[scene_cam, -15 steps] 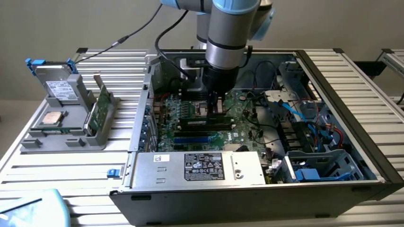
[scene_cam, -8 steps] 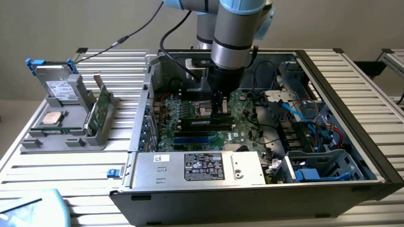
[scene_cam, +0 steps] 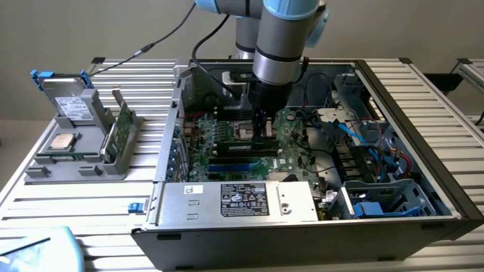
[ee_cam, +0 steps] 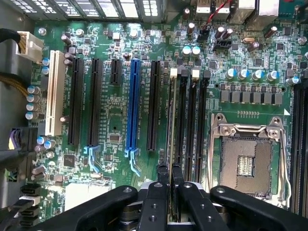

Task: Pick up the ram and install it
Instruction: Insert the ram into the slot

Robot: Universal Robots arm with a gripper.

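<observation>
The ram (scene_cam: pixel 240 148) (ee_cam: pixel 171 120), a slim dark green-black memory stick, stood on edge in a slot of the green motherboard (scene_cam: pixel 293 139) (ee_cam: pixel 115 120), just nearer than the square silver processor socket (scene_cam: pixel 243 129) (ee_cam: pixel 248 163). The black gripper (scene_cam: pixel 264 134) (ee_cam: pixel 169 169) was clamped on its upper edge inside the open dark computer case (scene_cam: pixel 302 243).

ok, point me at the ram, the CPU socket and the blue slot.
ram (scene_cam: pixel 240 148): exterior view, middle of its dark side face.
CPU socket (ee_cam: pixel 245 166): wrist view, centre of the open socket.
blue slot (ee_cam: pixel 132 106): wrist view, mid-length of the slot.
</observation>
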